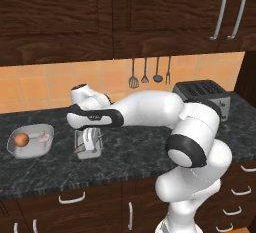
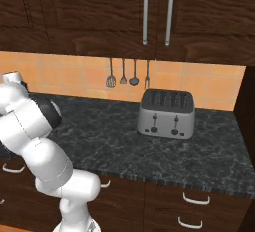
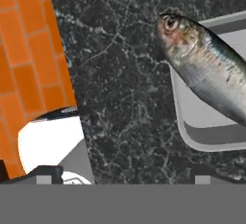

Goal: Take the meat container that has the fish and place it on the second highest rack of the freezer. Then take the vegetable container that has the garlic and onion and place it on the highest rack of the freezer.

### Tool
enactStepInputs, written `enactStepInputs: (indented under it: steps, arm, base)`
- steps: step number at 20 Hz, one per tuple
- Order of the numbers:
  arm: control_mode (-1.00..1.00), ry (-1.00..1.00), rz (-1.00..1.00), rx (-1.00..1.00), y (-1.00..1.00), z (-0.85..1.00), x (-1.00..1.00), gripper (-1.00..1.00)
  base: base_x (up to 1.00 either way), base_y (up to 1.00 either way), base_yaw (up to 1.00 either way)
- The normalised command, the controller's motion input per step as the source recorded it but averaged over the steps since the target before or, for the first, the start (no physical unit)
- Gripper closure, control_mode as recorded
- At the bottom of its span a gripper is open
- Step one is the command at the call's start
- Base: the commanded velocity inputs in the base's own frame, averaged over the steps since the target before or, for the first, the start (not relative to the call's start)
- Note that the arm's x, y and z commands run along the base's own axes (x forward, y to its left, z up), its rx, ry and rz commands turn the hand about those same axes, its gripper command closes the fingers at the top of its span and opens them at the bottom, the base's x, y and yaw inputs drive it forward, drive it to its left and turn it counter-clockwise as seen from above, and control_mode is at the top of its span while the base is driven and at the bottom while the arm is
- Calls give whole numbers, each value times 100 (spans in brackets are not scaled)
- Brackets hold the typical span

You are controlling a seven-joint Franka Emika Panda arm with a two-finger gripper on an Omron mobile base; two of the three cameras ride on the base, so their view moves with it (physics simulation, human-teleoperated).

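The meat container point(image 1: 96, 153), a boxy grey tray, sits on the dark counter with the grey-brown fish point(image 1: 80, 149) lying in it. My gripper point(image 1: 90, 136) hangs right over this tray, pointing down, open. In the hand view the fish point(image 3: 206, 64) lies across the tray's rim point(image 3: 192, 139) at the right, and my gripper point(image 3: 124, 177) holds nothing, its tips wide apart. The vegetable container point(image 1: 35, 151) rests further left with the orange-brown onion point(image 1: 21, 139) and the pale garlic point(image 1: 44, 137) inside. The freezer is out of view.
A silver toaster point(image 1: 205, 97) point(image 2: 167, 114) stands at the right end of the counter. Utensils point(image 1: 150, 74) hang on the orange tiled wall. Dark wooden cabinets point(image 1: 125, 12) overhang the counter, and drawers run below its front edge.
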Motion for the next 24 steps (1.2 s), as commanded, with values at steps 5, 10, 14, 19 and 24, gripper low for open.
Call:
enactStepInputs:
  steps: [5,10,14,19,24]
  arm:
    - [-100,-8,9,10,1,-39,69,-100]
    - [-100,-9,1,5,-1,-38,8,-100]
    - [-100,-15,0,1,0,-36,0,-100]
    - [-100,0,0,0,0,-39,-9,-100]
    - [-100,0,0,1,-5,-40,0,-100]
  base:
    - [0,0,0]
    - [0,0,0]
    - [0,0,0]
    - [0,0,0]
    - [0,0,0]
